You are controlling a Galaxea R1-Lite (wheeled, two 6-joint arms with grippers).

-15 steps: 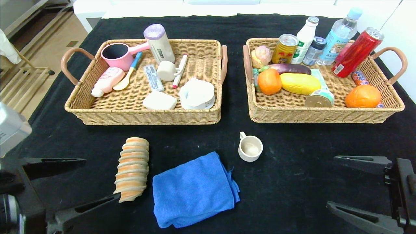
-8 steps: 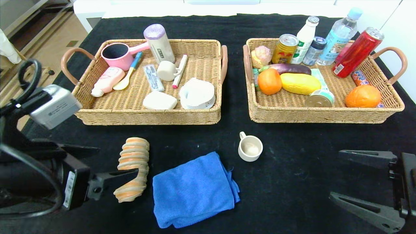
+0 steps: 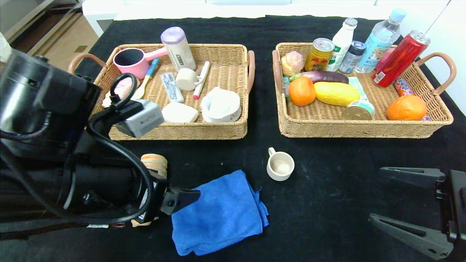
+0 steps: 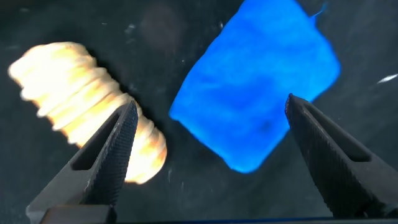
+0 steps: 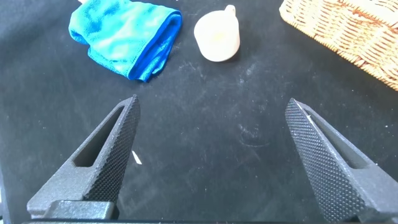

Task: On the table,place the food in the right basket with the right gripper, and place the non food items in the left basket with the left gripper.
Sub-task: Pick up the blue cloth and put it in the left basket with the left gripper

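Note:
On the black table (image 3: 327, 203) lie a ridged bread roll (image 3: 154, 161), a folded blue cloth (image 3: 222, 214) and a small cream cup (image 3: 280, 166). My left arm reaches over the roll and hides most of it. Its one visible fingertip (image 3: 196, 193) hangs at the cloth's left edge. In the left wrist view my left gripper (image 4: 211, 102) is open above the table, between the roll (image 4: 68, 81) and the cloth (image 4: 261, 81). The right gripper (image 3: 375, 194) stands open and empty at the front right. The yellow fruit (image 3: 335, 93), orange (image 3: 406, 107) and tin (image 3: 358, 110) lie in the right basket (image 3: 364, 129).
The left basket (image 3: 174, 133) holds a pink pot, a cup, soap, a pen and other household things. Bottles and cans stand along the right basket's far side. In the right wrist view the cloth (image 5: 121, 37), cup (image 5: 217, 37) and a basket corner (image 5: 348, 31) lie ahead.
My left arm has swung in from the left edge, rightward over the bread roll to the cloth's left edge. Its fingers stay open. The right gripper has barely shifted.

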